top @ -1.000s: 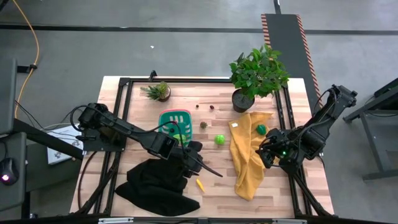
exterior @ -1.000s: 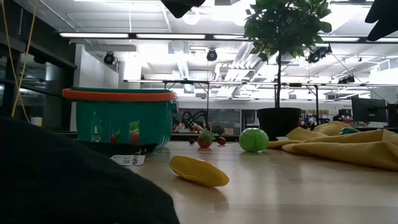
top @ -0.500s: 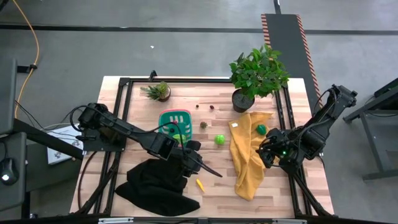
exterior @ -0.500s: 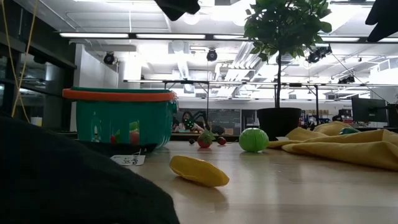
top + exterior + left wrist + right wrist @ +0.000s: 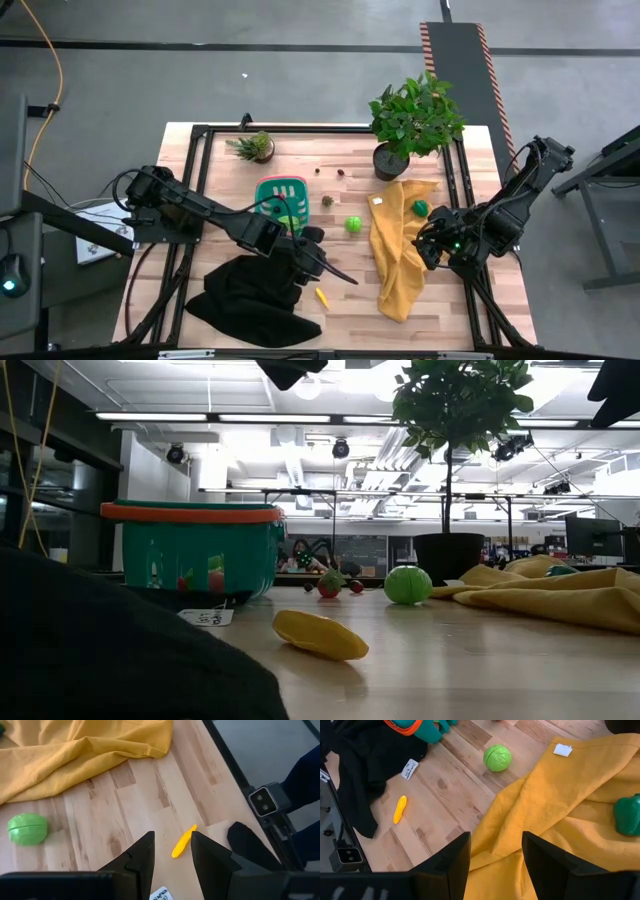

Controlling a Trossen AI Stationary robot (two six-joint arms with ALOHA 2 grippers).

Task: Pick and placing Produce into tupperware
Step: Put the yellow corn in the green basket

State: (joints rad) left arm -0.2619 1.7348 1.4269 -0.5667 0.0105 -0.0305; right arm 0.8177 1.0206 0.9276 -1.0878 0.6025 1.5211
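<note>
While the left gripper hangs with fingers apart short of the yellow toy, which lies on the table near the black cloth, move across to it while lowering and straddle its middle before carrying it to the teal basket.

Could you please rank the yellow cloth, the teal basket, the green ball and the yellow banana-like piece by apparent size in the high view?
1. yellow cloth
2. teal basket
3. green ball
4. yellow piece, slightly smaller.
</note>
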